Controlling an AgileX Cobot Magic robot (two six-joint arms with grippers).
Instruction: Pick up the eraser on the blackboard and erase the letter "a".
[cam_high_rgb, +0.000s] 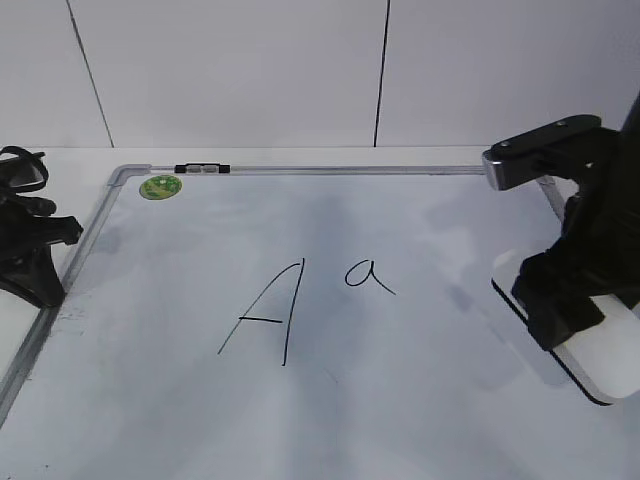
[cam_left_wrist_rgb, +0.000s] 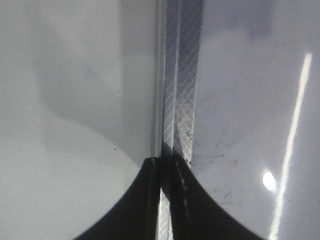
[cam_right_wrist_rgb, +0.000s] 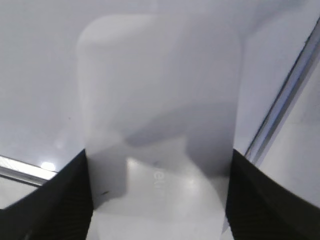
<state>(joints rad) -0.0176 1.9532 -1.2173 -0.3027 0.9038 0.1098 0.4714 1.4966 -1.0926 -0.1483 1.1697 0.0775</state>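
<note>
White plastic fills our right wrist view: the eraser (cam_right_wrist_rgb: 160, 125) lies on the blackboard (cam_high_rgb: 300, 420) near its right edge, and our right gripper (cam_right_wrist_rgb: 159, 200) has its jaws wide, one on each long side, apparently just touching it but not visibly squeezing. If we lift before the fingers (cam_right_wrist_rgb: 55, 200) press in, we judge the smooth block could slip or tip out. Farther off, our left gripper (cam_left_wrist_rgb: 165, 200) sits pinched shut over the left rail of the frame (cam_left_wrist_rgb: 182, 100), with nothing between its jaws. Beyond, the letter "a" (cam_high_rgb: 368, 274) stands close beside the capital "A" (cam_high_rgb: 265, 315); a broad wipe could smear both. The green magnet (cam_high_rgb: 160, 186) rests at the far left corner.
</note>
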